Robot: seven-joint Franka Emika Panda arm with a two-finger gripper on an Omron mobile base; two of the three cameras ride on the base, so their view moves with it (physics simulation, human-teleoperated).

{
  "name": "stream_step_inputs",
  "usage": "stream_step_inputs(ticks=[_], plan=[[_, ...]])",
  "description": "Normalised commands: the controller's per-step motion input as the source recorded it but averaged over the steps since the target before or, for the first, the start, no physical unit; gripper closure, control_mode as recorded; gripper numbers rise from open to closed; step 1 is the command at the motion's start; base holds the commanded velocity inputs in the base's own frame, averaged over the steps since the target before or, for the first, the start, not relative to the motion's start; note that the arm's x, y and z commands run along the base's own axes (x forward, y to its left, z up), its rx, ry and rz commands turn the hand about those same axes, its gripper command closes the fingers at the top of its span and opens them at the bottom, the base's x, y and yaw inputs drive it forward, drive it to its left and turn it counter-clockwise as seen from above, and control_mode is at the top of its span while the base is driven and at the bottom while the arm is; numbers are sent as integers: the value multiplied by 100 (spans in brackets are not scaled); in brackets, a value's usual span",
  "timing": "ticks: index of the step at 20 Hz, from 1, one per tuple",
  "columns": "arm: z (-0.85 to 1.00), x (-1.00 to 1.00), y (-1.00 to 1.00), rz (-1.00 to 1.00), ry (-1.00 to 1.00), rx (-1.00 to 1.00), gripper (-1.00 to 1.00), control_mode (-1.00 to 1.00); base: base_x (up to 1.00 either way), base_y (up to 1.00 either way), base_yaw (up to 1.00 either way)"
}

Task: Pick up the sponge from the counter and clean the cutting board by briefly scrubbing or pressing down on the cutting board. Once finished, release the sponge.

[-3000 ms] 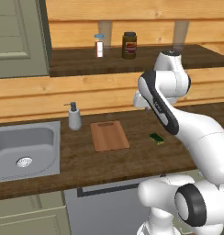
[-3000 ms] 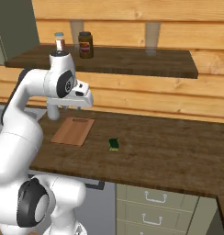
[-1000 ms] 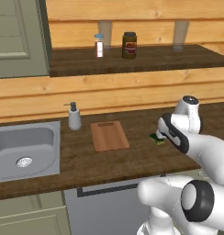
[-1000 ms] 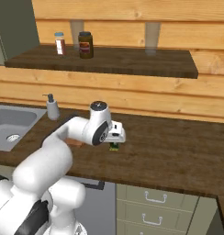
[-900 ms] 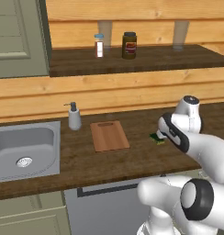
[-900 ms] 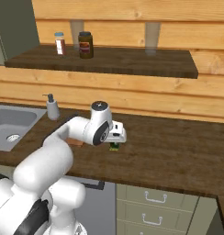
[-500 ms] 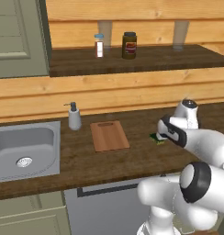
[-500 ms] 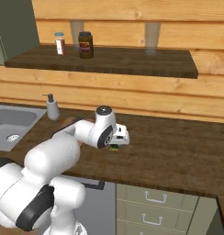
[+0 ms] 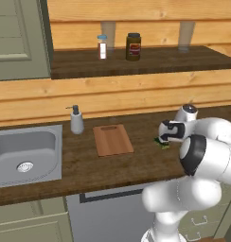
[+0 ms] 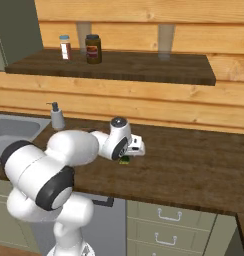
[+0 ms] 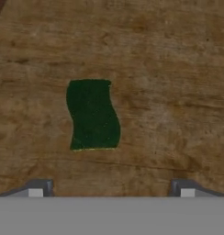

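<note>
The sponge (image 11: 93,114), dark green on top with a thin yellow edge, lies flat on the dark wood counter (image 11: 178,69). My gripper (image 11: 111,189) hangs just above it, open, with its two fingertips (image 11: 38,188) wide apart on either side of the sponge and nothing between them. From the base the gripper (image 9: 162,140) is low over the sponge (image 9: 163,143), to the right of the reddish-brown cutting board (image 9: 112,140). In the right base view the hand covers most of the sponge (image 10: 125,160) and the arm hides the board.
A soap dispenser (image 9: 76,120) stands to the left of the board, with the steel sink (image 9: 25,151) to its left. On the upper shelf are a dark jar (image 9: 133,46) and a small shaker (image 9: 102,47). Bare counter (image 10: 194,170) stretches to the right of the sponge.
Three seconds back the hand hung high near the board; it has come down over the sponge. Over the last second the hand barely shifts while the elbow rises higher.
</note>
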Motion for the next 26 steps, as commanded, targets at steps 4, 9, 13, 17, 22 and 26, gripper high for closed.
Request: stream_step_inputs(ticks=[4,9,13,17,22,26], plan=[[-12,49,-10,0,0,0,-100,-100,0,0,0],[-32,32,-2,1,0,0,-100,-100,0,0,0],[-46,6,0,3,0,0,-100,-100,0,0,0],[-50,0,0,4,0,0,-100,-100,0,0,0],[-41,0,5,5,0,0,-100,-100,0,0,0],[-16,0,26,4,0,0,-100,-100,0,0,0]])
